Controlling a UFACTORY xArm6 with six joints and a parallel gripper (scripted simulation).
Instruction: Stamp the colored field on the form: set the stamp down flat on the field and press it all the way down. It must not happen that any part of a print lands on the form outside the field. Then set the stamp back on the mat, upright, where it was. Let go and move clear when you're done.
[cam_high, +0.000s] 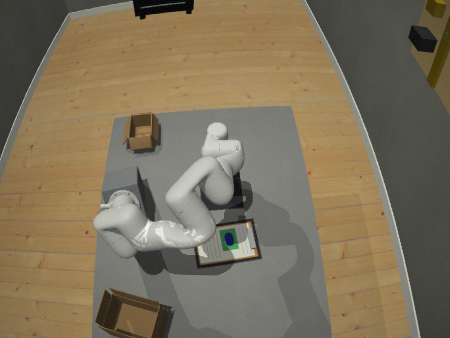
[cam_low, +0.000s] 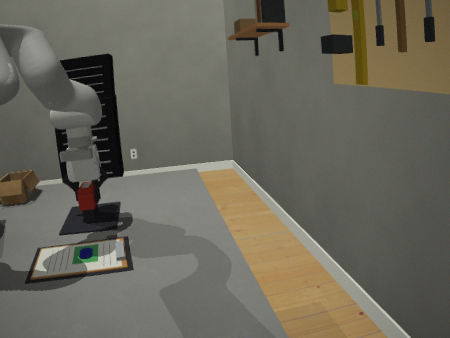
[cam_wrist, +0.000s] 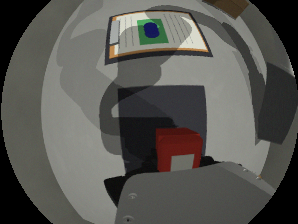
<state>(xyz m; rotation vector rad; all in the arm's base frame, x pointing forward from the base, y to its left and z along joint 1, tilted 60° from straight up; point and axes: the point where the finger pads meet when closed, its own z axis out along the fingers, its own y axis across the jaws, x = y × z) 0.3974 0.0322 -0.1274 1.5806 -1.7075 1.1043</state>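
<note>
One stamp (cam_low: 86, 196) is present: a red, box-shaped block, upright, with a pale rectangular panel on the face seen by the wrist camera (cam_wrist: 178, 152). The gripper (cam_low: 86, 189) is closed on it, fingers clamped against its sides. The stamp sits directly over the dark mat (cam_low: 75, 223); whether its base touches the mat cannot be determined.

One form (cam_low: 55, 260) lies flat on the grey floor covering, just beside the mat and apart from the stamp. It is a white lined sheet on a dark-edged, orange-bordered board. One green field (cam_low: 79, 256) sits on the sheet, carrying one blue mark (cam_low: 87, 253) at its centre.

Two open cardboard boxes are counted in the top view, one (cam_high: 141, 132) behind the arm and one (cam_high: 129, 316) at the near corner of the grey covering.
</note>
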